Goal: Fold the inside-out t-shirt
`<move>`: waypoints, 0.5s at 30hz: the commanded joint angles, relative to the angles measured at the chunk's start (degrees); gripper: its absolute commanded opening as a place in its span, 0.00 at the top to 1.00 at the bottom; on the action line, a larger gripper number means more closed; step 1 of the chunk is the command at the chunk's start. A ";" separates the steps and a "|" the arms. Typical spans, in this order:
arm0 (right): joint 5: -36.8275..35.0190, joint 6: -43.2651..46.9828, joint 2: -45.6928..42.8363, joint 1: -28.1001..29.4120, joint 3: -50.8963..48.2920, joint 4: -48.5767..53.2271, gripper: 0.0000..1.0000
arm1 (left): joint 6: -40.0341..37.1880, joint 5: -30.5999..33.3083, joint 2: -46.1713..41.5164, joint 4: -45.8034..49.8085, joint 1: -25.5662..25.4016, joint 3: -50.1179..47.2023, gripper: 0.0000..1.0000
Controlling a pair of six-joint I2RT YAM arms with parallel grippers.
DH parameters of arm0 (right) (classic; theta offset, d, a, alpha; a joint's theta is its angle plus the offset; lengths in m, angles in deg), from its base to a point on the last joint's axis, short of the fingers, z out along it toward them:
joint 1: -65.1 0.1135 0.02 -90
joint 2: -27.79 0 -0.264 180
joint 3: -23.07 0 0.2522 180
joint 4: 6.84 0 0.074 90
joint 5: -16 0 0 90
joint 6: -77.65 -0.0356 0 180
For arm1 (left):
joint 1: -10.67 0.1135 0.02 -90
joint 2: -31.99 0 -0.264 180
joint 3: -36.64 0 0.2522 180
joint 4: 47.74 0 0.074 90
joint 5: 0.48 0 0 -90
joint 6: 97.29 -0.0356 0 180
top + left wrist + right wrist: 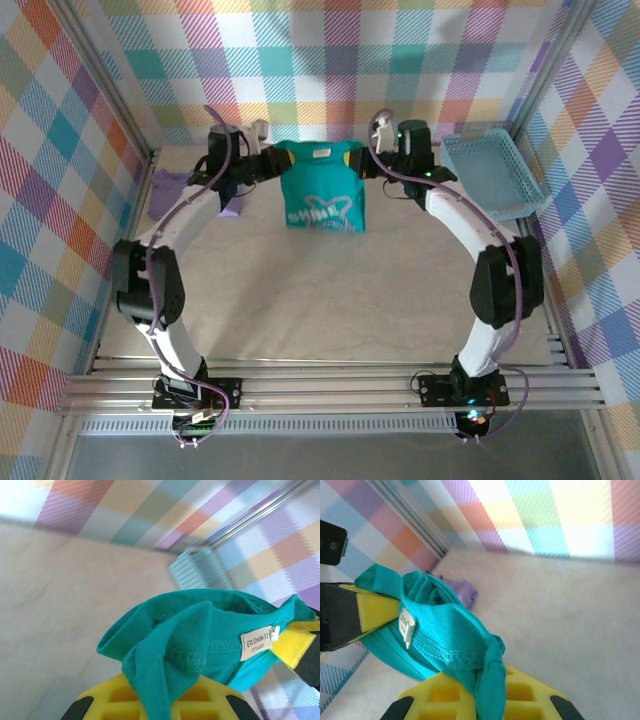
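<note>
The teal-green inside-out t-shirt (320,188) hangs at the far end of the table, held up by its top edge, pale print facing the camera. My left gripper (272,160) is shut on its left shoulder and my right gripper (358,160) on its right shoulder. In the left wrist view the t-shirt (200,630) bunches over the yellow pads (215,702) of the left gripper (160,702), a neck label (256,642) showing. Cloth of the t-shirt (445,625) likewise runs between the yellow pads (440,695) of the right gripper (487,702).
A light blue plastic basket (495,175) stands at the far right by the wall. A lavender garment (175,185) lies at the far left behind the left arm, and the lavender garment (462,590) shows past the shirt. Checked walls close in three sides.
</note>
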 commanded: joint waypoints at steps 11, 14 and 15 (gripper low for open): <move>8.20 -4.16 -22.25 3.00 -37.58 -8.34 1.00 | 1.79 2.54 -24.09 -6.04 -7.46 -39.87 1.00; 6.57 -7.05 -28.47 4.91 -45.52 -5.73 1.00 | 2.78 6.62 -31.18 -3.33 -12.05 -45.70 1.00; 5.94 -7.89 -30.07 5.16 -47.30 -4.48 1.00 | 3.44 7.33 -32.56 -2.70 -13.30 -46.77 0.99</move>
